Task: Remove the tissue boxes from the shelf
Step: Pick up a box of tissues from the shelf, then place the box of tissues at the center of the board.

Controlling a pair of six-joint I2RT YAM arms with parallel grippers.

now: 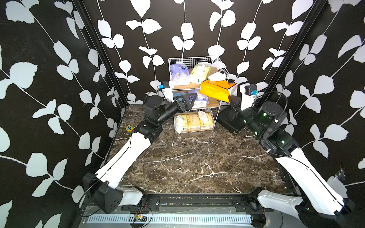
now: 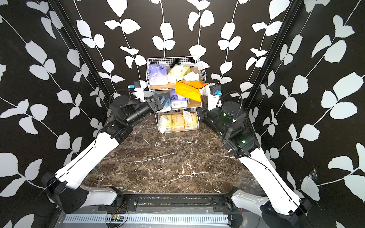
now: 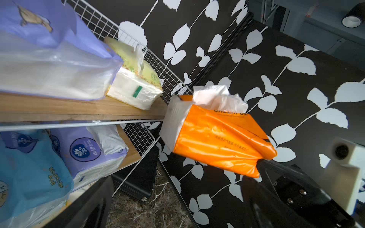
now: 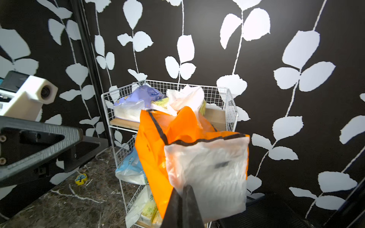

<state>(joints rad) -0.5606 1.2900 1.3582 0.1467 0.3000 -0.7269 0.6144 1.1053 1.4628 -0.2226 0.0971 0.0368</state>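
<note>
Both top views look down from high over the near edge of the desk toward the shelf at the back wall. The wrist views look from close by the shelf, from either side, both catching the orange pack.

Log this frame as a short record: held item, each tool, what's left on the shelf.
Held: orange pack, pinched at one end by right tool, in the air by the shelf
Left tool: open, empty, before middle tier
Top tier: lavender pack, yellow pack
Middle tier: blue pack, second lavender pack
Bottom tier: three yellow packs
</note>
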